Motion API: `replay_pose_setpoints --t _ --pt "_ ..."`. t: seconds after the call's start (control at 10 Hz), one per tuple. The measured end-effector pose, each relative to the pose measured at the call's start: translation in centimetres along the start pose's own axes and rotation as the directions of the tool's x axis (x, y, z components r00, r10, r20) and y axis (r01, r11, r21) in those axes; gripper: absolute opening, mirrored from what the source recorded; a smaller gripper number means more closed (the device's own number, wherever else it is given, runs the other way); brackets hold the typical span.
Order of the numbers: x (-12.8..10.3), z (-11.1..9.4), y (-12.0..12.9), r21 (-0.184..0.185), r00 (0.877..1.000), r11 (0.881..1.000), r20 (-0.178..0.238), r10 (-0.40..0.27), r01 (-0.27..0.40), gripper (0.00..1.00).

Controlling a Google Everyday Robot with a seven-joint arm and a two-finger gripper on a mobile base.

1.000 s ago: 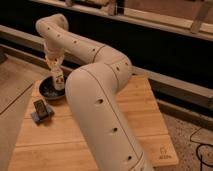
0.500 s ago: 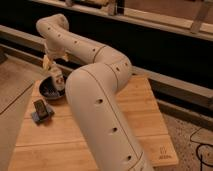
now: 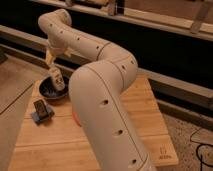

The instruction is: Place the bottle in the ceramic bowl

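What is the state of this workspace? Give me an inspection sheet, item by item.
Surface: wooden table, pale planks, with a small printed mark near its right front corner.
Job's things: bottle tilted over the ceramic bowl, its lower end inside the rim.
Clutter: small dark block on a grey-blue base, in front of the bowl.
Grippers: gripper above the bowl, at the bottle's top.
Cables: a thin dark cable on the floor at the right.
Surroundings: dark wall with horizontal rails behind; speckled floor.

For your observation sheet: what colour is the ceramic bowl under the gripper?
Dark blue-black ceramic bowl, below the gripper with the bottle; camera view.
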Motion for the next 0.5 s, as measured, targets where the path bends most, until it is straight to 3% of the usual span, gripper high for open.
replay_pose_setpoints --t 0.5 --pt "-0.03 0.08 0.13 0.000 1.000 1.000 0.000 -0.002 0.002 0.74"
